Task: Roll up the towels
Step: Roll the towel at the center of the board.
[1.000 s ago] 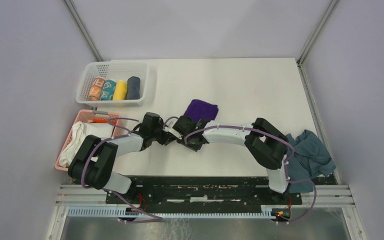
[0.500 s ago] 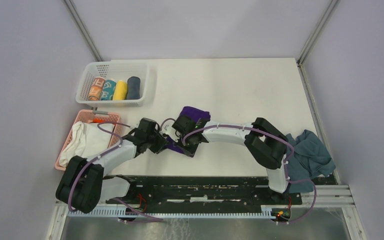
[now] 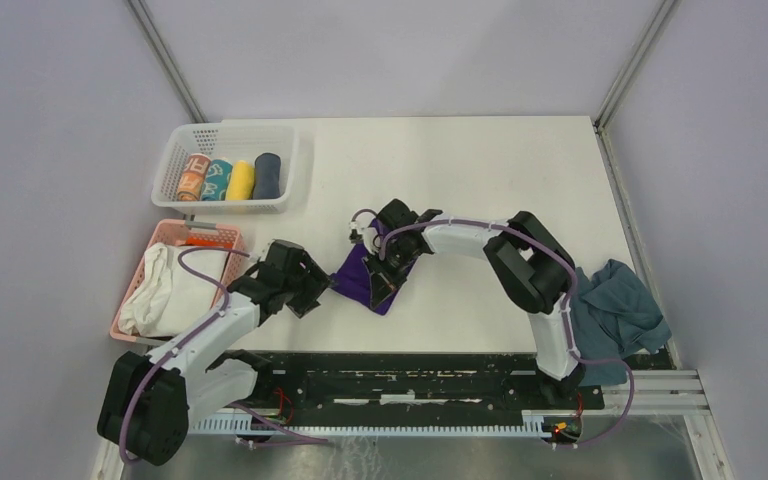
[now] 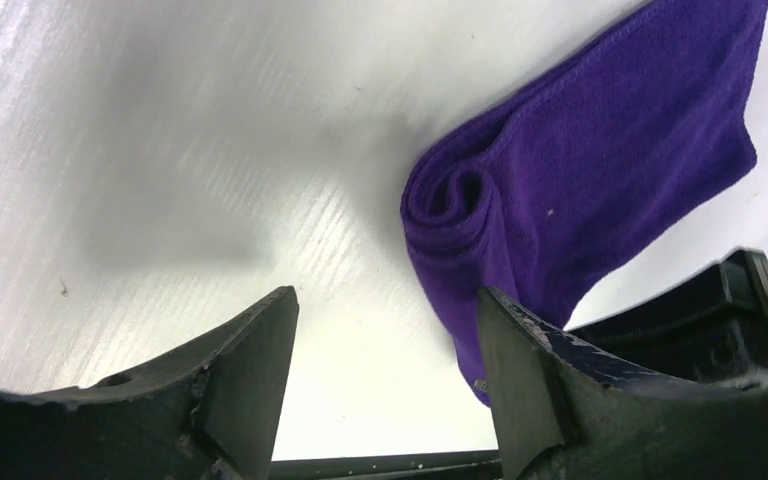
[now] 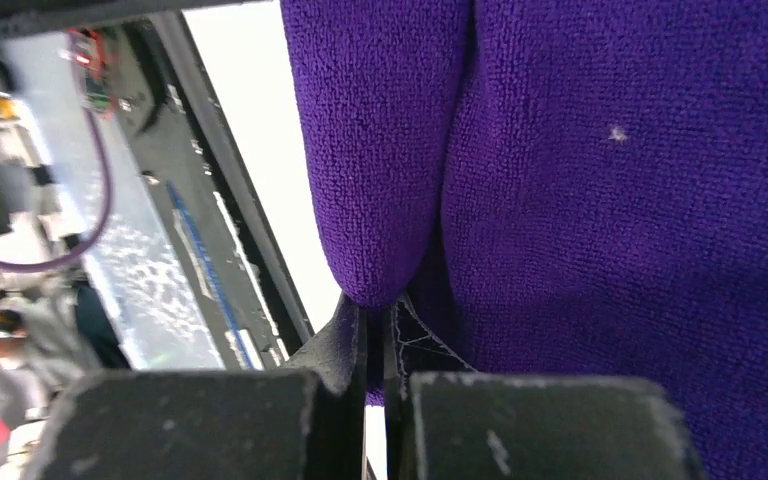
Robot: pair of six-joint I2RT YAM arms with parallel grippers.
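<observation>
The half-rolled towel (image 3: 363, 283) lies toward the middle of the near edge of the surface (image 3: 480, 170), between the left gripper (image 3: 312, 293) and the right gripper (image 3: 388, 275). The crumpled towel (image 3: 620, 305) sits at the near right corner. Along the left edge, the far basket (image 3: 230, 127) holds four rolls (image 3: 230, 180), the near basket (image 3: 175, 228) a cloth bundle (image 3: 170, 290).

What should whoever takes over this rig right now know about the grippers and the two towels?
The left gripper is open and empty, just short of the coiled end of the purple towel.
The right gripper is shut on a fold of the purple towel.
The purple towel lies on the table between the two grippers, one end coiled, the rest loose.
The grey towel lies crumpled at the table's right edge, not rolled.
Done: neither is fully rolled.
Left: finish the purple roll, then roll the grey.
</observation>
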